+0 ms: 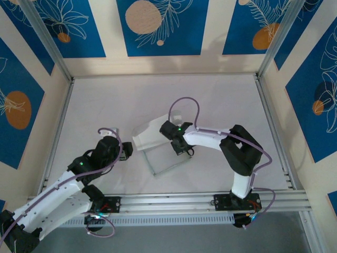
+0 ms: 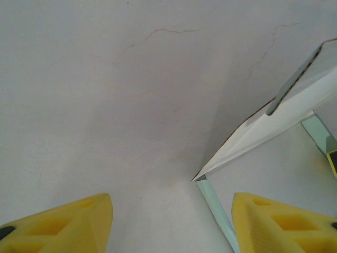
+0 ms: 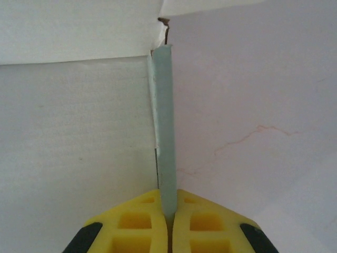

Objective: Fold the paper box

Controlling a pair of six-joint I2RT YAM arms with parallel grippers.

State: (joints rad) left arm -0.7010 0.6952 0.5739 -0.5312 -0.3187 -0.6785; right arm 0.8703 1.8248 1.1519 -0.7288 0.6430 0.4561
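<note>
box sits mid-table, between the two arms' reach, half folded: flat base panel down on the table, one white flap raised and tilted on the far-left side, thin strips standing along the base edges

top view gives the layout the wrist cams don't: right gripper over the base's right part, arm reaching in from the right; left gripper just beside the box's left corner, apart from it. jaw gaps too small to read there

right wrist gives the grip detail: gripper clamped on the box, both yellow fingers pressed together on a pale grey-green strip of card standing on edge. strip runs straight up from between the tips. white panel left of it, bare table right of it with faint hairline marks. small brown nick at the strip's top corner, where another white panel crosses

left wrist: gripper about half open, yellow fingers well apart, nothing gripped. table between them, plus a narrow pale green strip running in near the right-hand finger. box ahead and right of the tips: white flap tilted up, narrowing to a point just beyond the fingers, dark edge line along its top

card look: thin, matte white faces, pale grey-green on the cut edges and strips, creases sharp, flap not flattened
</note>
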